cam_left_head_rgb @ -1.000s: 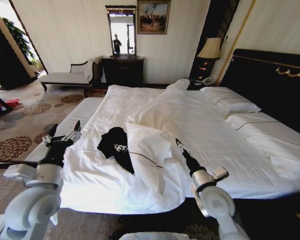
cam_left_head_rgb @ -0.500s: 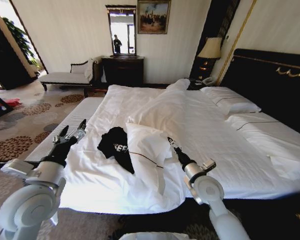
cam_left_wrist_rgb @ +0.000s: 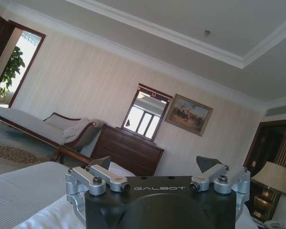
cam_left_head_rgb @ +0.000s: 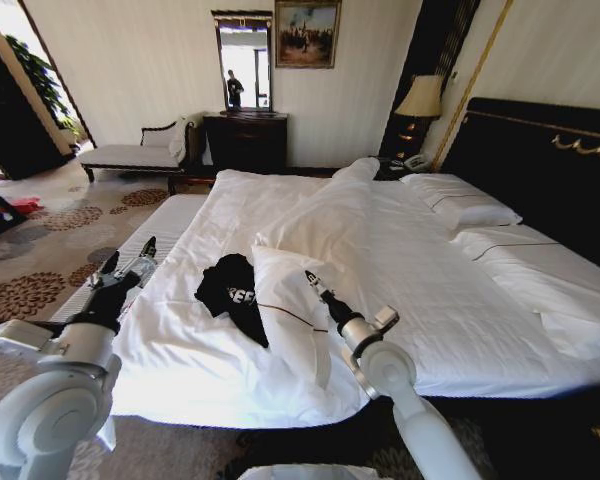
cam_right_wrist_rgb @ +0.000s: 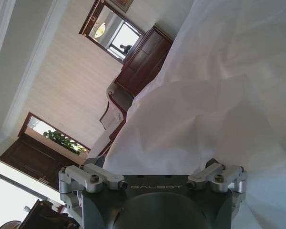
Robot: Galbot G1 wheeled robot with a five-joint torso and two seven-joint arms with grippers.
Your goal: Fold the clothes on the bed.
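The clothes are one black T-shirt (cam_left_head_rgb: pixel 230 293) with white lettering, crumpled near the foot of the bed (cam_left_head_rgb: pixel 430 260). A white pillow (cam_left_head_rgb: pixel 298 305) covers its right part. My left gripper (cam_left_head_rgb: pixel 128 258) hangs open over the bed's left edge, a short way left of the shirt; the left wrist view has its fingertips (cam_left_wrist_rgb: pixel 101 163) wide apart against the room. My right gripper (cam_left_head_rgb: pixel 312 280) hovers over the white pillow, just right of the shirt, and is open too. In the right wrist view, white bedding (cam_right_wrist_rgb: pixel 205 109) lies beyond the right gripper (cam_right_wrist_rgb: pixel 152 164).
A pale striped bench (cam_left_head_rgb: pixel 155 235) runs along the bed's left side under my left arm. More pillows (cam_left_head_rgb: pixel 460 205) lie by the dark headboard (cam_left_head_rgb: pixel 540 160). A chaise (cam_left_head_rgb: pixel 135 152), dresser (cam_left_head_rgb: pixel 245 140) and lamp (cam_left_head_rgb: pixel 420 97) stand by the far wall. Patterned carpet (cam_left_head_rgb: pixel 40 250) lies on the left.
My right gripper has moved left across the bed and onto the white pillow, closer to the shirt. My left gripper swung slightly right, then back left. The shirt has not moved.
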